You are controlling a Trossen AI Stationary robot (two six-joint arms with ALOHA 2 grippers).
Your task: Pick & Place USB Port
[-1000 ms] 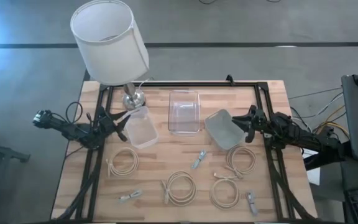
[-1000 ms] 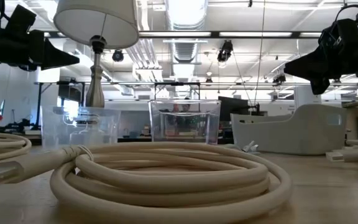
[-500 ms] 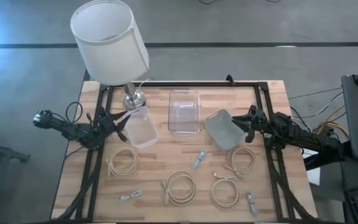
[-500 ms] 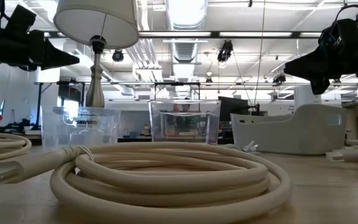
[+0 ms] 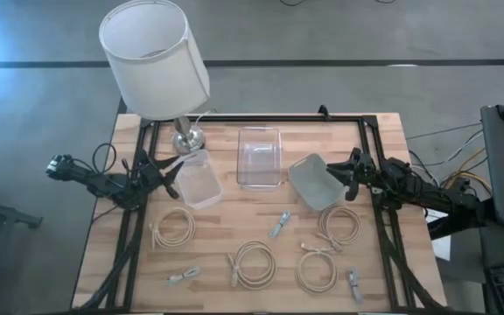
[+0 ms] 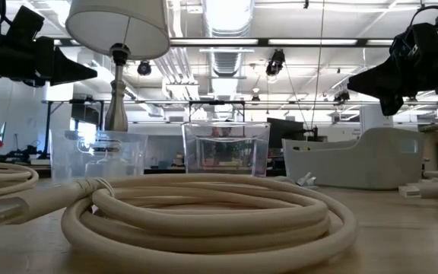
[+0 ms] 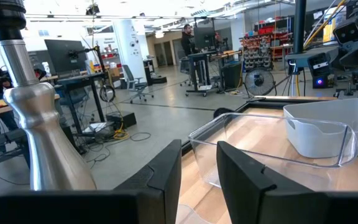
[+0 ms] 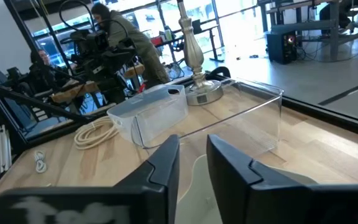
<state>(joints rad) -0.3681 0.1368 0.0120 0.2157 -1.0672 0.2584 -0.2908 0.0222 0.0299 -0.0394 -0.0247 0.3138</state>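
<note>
My right gripper (image 5: 346,171) hangs above the table's right side, just over the grey bin (image 5: 315,182), its fingers (image 8: 165,163) parted by a narrow gap with nothing between them; my left gripper (image 5: 166,174) waits at the left, close to the lamp base (image 5: 186,136) and the small clear tub (image 5: 198,184), fingers (image 7: 163,174) likewise a little apart and empty. Nothing is picked yet, so I judge the step in hand to be the reach for a USB piece. The nearest to me is the small grey USB connector (image 5: 279,225) lying loose on the wood near the table's middle, below the clear rectangular container (image 5: 259,157); two more lie near the front edge, one at the left (image 5: 182,276) and one at the right (image 5: 355,285). To do it well I would lift clear of the grey bin first, swing over the connector, turn the wrist so the jaws close across its short width, spread them wider than they stand now, and come straight down so the piece is not nudged along the boards. It is light and flat, so I expect it to skid if a finger lands first on one side. Four coiled cream cables sit around it: left (image 5: 174,228), centre front (image 5: 254,263), right front (image 5: 317,269) and right (image 5: 339,226); the last lies to the right of the connector, and its loops could snag a low finger. Which container is meant to receive the piece I cannot tell
</note>
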